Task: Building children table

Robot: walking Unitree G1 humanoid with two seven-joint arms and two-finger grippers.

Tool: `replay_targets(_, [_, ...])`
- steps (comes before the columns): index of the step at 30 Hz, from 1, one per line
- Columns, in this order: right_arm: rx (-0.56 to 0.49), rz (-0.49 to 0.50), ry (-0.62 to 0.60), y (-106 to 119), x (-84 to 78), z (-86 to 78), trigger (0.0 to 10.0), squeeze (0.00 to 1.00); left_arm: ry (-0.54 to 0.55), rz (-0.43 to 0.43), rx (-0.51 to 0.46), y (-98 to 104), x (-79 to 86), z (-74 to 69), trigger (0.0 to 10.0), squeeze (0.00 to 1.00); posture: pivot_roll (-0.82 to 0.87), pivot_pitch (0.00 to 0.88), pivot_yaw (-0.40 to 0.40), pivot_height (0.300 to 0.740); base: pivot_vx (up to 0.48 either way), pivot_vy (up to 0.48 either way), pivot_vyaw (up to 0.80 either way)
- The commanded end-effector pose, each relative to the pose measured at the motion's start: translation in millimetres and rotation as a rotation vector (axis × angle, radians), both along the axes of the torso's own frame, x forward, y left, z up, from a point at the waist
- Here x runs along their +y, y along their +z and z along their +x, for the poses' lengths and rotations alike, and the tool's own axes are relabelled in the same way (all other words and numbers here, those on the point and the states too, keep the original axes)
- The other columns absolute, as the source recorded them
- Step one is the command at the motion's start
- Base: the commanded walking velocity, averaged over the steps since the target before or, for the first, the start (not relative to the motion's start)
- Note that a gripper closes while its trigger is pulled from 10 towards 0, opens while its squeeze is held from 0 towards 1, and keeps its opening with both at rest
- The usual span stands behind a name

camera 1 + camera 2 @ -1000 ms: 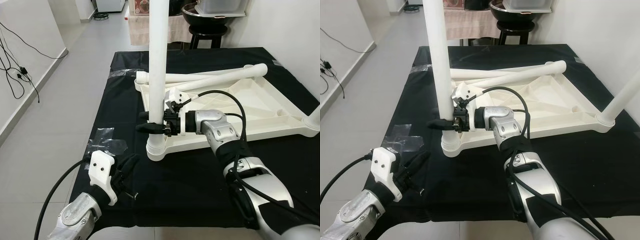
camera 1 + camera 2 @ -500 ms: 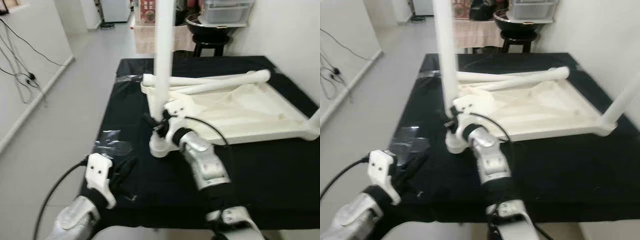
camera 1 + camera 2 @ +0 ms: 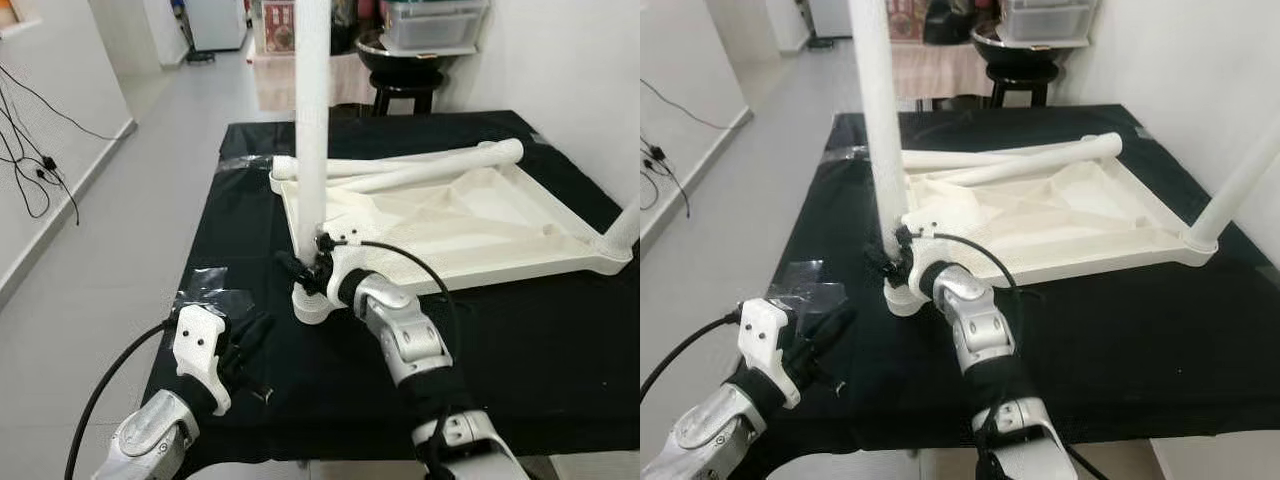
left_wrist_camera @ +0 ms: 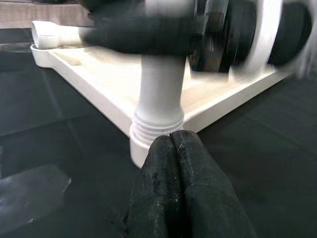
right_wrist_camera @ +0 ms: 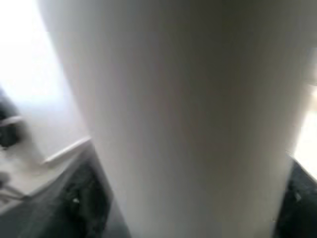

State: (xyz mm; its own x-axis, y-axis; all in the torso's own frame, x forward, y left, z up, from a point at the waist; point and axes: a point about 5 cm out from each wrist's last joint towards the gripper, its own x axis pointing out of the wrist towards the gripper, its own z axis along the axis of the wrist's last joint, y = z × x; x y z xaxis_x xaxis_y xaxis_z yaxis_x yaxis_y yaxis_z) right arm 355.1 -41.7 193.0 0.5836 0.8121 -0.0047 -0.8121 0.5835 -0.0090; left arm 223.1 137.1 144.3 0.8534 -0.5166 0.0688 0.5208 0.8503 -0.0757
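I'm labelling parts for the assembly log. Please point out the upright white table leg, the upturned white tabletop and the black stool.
upright white table leg (image 3: 311, 120), left eye view, mid-shaft
upturned white tabletop (image 3: 545, 258), left eye view, near rim
black stool (image 3: 405, 85), left eye view, seat

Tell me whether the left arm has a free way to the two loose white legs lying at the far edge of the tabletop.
Probably not. The left gripper sits at the near edge of the black table, and the upright leg, the right gripper and the upturned tabletop stand before the loose legs.
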Motion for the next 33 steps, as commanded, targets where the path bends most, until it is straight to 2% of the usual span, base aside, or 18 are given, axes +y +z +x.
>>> replay_targets(1, [-0.004, 0.002, 0.156, 1.5, 5.1, -2.5, 10.0, 0.31, 0.003, 0.002, 0.017, -4.4, 0.5, 0.5, 10.0, 0.0, -0.03, 0.055, 0.01, 0.74, 0.0, 0.0, 0.0])
replay_targets(2, [-0.004, 0.002, 0.156, 1.5, 5.1, -2.5, 10.0, 0.31, 0.003, 0.002, 0.017, -4.4, 0.5, 0.5, 10.0, 0.0, -0.03, 0.055, 0.01, 0.74, 0.0, 0.0, 0.0])
replay_targets(3, [-0.009, -0.04, 0.241, 2.1, 1.8, -0.3, 10.0, 0.0, 0.003, 0.003, 0.016, -4.4, 0.3, 0.4, 10.0, 0.0, -0.02, 0.054, 0.008, 0.74, 0.0, 0.0, 0.0])
replay_targets(5, [-0.011, -0.096, 0.327, 2.8, -3.9, 4.4, 10.0, 0.0, 0.003, 0.005, 0.016, -4.5, -0.1, 0.2, 10.0, 0.0, -0.01, 0.051, 0.006, 0.74, 0.0, 0.0, 0.0])
replay_targets(9, [0.002, -0.114, 0.353, 5.1, -8.0, 10.9, 10.0, 0.0, 0.001, 0.006, 0.014, -4.6, -0.4, -0.8, 10.0, 0.0, -0.01, 0.051, 0.006, 0.74, 0.0, 0.0, 0.0])
replay_targets(11, [0.002, -0.114, 0.353, 5.1, -8.0, 10.9, 10.0, 0.0, 0.001, 0.006, 0.014, -4.6, -0.4, -0.8, 10.0, 0.0, -0.01, 0.051, 0.006, 0.74, 0.0, 0.0, 0.0])
replay_targets(15, [0.077, -0.044, 0.321, 5.7, -12.2, 19.4, 9.6, 0.0, -0.005, 0.006, 0.01, -5.2, -1.7, -2.4, 10.0, 0.0, 0.02, 0.039, -0.003, 0.74, 0.0, 0.0, 0.0])
replay_targets(16, [0.09, -0.036, 0.324, 5.7, -13.2, 20.7, 0.0, 0.0, -0.008, 0.008, 0.009, -5.3, -2.2, -2.9, 10.0, 0.0, 0.02, 0.039, -0.004, 0.74, 0.0, 0.0, 0.0])
replay_targets(25, [0.102, -0.067, 0.316, -3.1, -24.3, 21.9, 0.0, 0.0, -0.006, 0.028, -0.008, -4.8, -3.1, -4.8, 10.0, 0.0, 0.01, 0.036, 0.003, 0.74, 0.0, 0.0, 0.0])
replay_targets(29, [0.08, -0.135, 0.255, -11.5, -33.3, 23.3, 0.0, 0.0, 0.005, 0.045, -0.02, -4.4, -2.7, -6.1, 10.0, 0.0, 0.01, 0.037, 0.006, 0.74, 0.0, 0.0, 0.0])
replay_targets(30, [0.104, -0.175, 0.187, -18.0, -38.8, 25.1, 0.0, 0.0, 0.011, 0.047, -0.023, -4.3, -2.5, -6.8, 10.0, 0.0, 0.0, 0.039, 0.0, 0.74, 0.0, 0.0, 0.0])
replay_targets(31, [0.104, -0.175, 0.187, -18.0, -38.8, 25.1, 0.0, 0.0, 0.011, 0.047, -0.023, -4.3, -2.5, -6.8, 10.0, 0.0, 0.0, 0.039, 0.0, 0.74, 0.0, 0.0, 0.0])
replay_targets(32, [0.147, -0.217, 0.06, -28.8, -46.5, 27.2, 0.0, 0.0, 0.018, 0.051, -0.027, -4.2, -1.7, -7.8, 10.0, 0.0, 0.0, 0.043, -0.013, 0.74, 0.0, 0.0, 0.0])
replay_targets(33, [0.147, -0.217, 0.06, -28.8, -46.5, 27.2, 0.0, 0.0, 0.018, 0.051, -0.027, -4.2, -1.7, -7.8, 10.0, 0.0, 0.0, 0.043, -0.013, 0.74, 0.0, 0.0, 0.0])
